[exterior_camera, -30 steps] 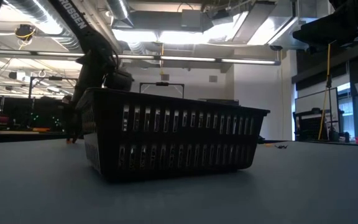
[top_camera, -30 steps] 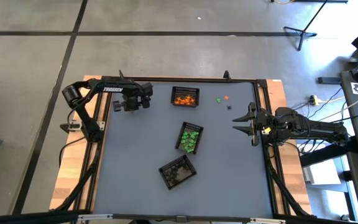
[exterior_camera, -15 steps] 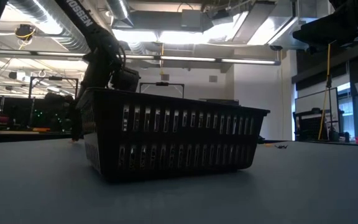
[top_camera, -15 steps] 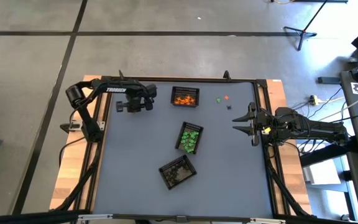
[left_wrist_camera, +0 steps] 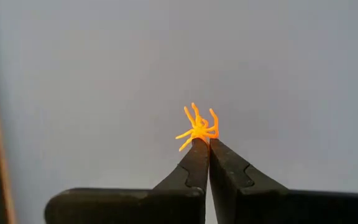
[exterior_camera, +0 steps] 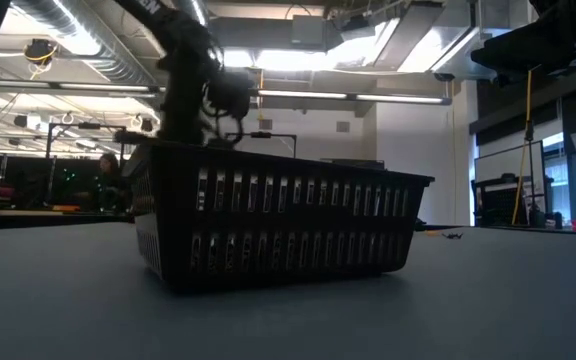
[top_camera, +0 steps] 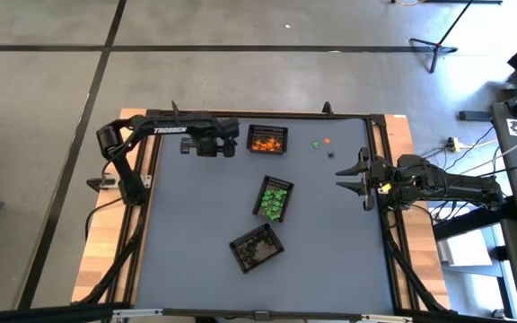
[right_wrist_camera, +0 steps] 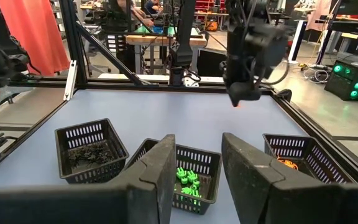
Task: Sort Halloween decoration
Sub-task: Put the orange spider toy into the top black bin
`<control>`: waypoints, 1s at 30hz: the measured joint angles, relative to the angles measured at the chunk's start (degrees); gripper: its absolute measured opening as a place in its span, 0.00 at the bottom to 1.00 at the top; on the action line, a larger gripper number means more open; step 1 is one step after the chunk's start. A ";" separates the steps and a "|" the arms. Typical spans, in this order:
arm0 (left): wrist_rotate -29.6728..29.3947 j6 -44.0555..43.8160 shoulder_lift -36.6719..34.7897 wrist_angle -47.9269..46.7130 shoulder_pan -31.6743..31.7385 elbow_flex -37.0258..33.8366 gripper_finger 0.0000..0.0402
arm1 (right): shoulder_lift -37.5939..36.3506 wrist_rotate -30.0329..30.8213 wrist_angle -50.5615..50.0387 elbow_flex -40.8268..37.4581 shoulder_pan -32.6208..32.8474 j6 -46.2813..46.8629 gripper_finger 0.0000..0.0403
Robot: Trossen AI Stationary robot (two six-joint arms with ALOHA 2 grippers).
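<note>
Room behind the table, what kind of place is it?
Probably a robotics lab or workshop: exposed ceiling ducts overhead, cluttered wooden workbenches behind the table, and a black equipment case with green lights.

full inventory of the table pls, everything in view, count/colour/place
Black mesh basket of orange trinkets: one, far edge, centre.
Black mesh basket of green trinkets: one, table centre.
Black mesh basket of dark trinkets: one, near centre.
Loose trinkets on the table: three, one green, one orange, one dark, far right.
Orange spider trinket: one, pinched in the left gripper's tips.
Grey table: one.
Left gripper: shut on the spider, beside the orange basket.
Right gripper: open, waiting at the right edge.
</note>
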 joint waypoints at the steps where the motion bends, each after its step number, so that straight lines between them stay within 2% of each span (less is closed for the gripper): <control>1: -0.38 1.47 -0.03 0.65 -0.45 1.03 0.00 | 0.01 0.00 -0.01 0.00 0.01 0.00 0.31; 7: -2.20 14.09 -0.05 10.34 -2.34 6.65 0.00 | 0.01 0.00 -0.01 0.01 -0.01 0.00 0.31; 14: 5.86 29.65 -0.09 31.92 -2.01 7.71 0.00 | 0.01 0.00 -0.01 0.01 -0.01 0.00 0.31; 23: 11.42 30.89 4.54 48.79 -0.91 7.78 0.00 | -0.01 0.00 -0.01 -0.01 0.01 0.00 0.31; 26: 13.93 28.89 6.58 51.45 -0.44 7.75 0.00 | -0.01 0.00 -0.03 -0.01 0.00 0.01 0.31; 30: 13.81 26.49 7.06 51.65 -0.22 7.73 0.03 | -0.01 0.00 -0.01 -0.01 0.01 0.00 0.31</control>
